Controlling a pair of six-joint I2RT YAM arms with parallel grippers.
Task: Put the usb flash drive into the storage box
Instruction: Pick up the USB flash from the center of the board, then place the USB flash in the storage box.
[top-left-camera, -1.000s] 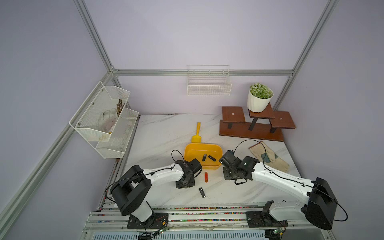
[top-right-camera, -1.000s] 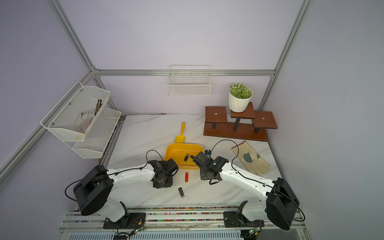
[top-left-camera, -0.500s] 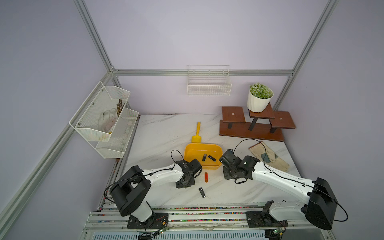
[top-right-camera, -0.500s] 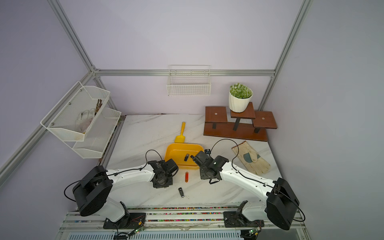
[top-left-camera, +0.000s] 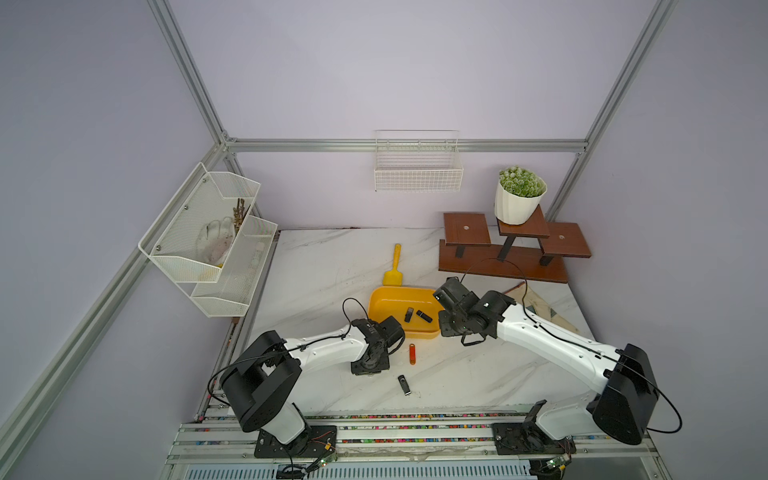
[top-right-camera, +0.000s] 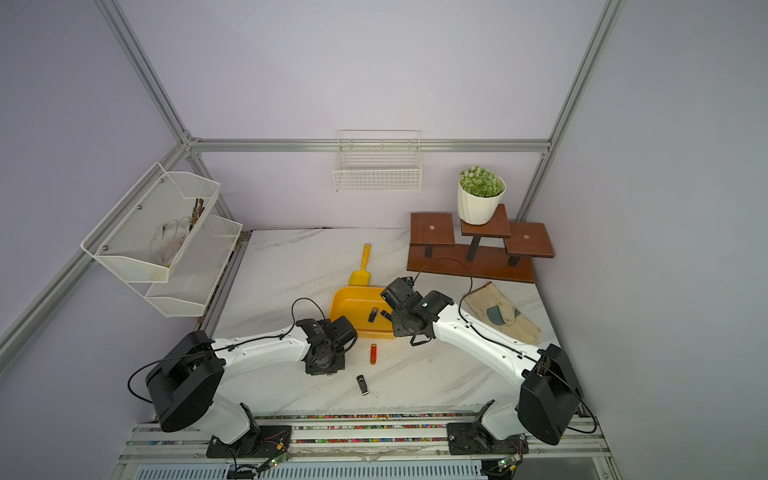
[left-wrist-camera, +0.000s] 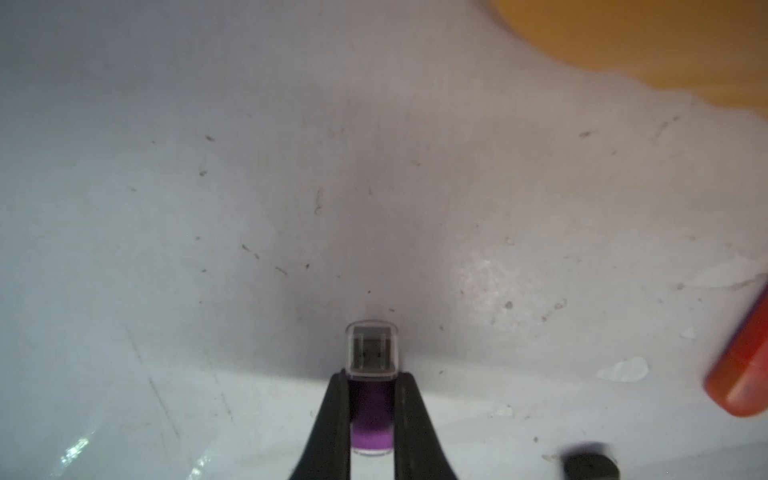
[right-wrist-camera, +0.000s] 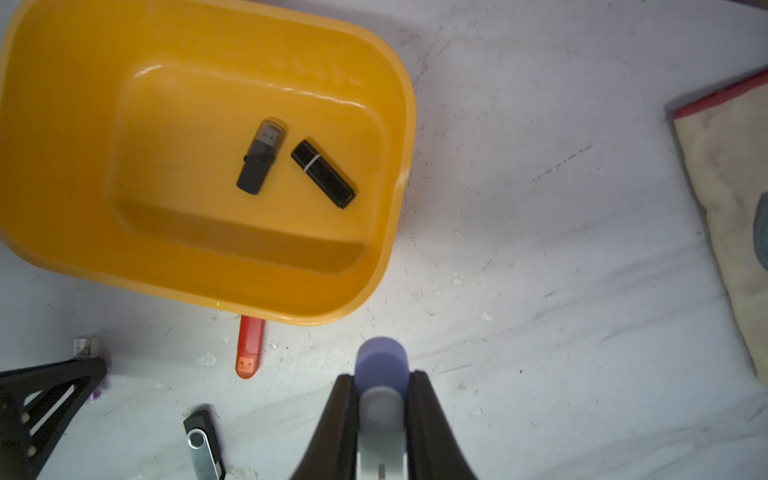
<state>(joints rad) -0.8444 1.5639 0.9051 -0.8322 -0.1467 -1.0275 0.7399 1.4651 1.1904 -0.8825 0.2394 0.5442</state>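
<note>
Two black flash drives (right-wrist-camera: 260, 157) lie inside the storage box (right-wrist-camera: 54, 166). Left jaws: clenched on a purple flash drive (left-wrist-camera: 371, 409) with a clear cap, at counter (top-left-camera: 332, 266) level; the box lies beyond their tips, off to one side. Right jaws: clenched on a white flash drive (right-wrist-camera: 381, 411) with a bluish cap, over the counter, the box rim just ahead. A red flash drive (right-wrist-camera: 249, 347) lies between the two sets of jaws, at the box's near rim. A black-and-silver swivel drive (right-wrist-camera: 202, 444) lies nearer the robot.
</note>
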